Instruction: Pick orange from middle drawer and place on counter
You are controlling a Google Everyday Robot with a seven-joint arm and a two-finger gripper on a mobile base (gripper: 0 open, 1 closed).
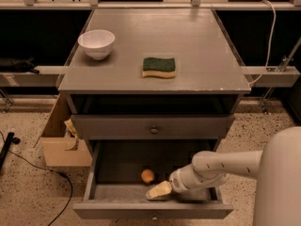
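Note:
The orange (147, 175) is a small round fruit lying on the floor of the open middle drawer (113, 192), near its centre. My gripper (158, 190) reaches down into the drawer from the right, its pale tip just right of and in front of the orange, close to it but apart. The white arm (221, 166) runs back to the right. The grey counter (155, 46) lies above the drawers.
A white bowl (96, 43) and a green sponge (159, 67) sit on the counter. A shut shallower drawer front with a knob (154, 129) lies above the open one. A cardboard box (63, 142) stands on the speckled floor at left, beside a black cable (42, 171).

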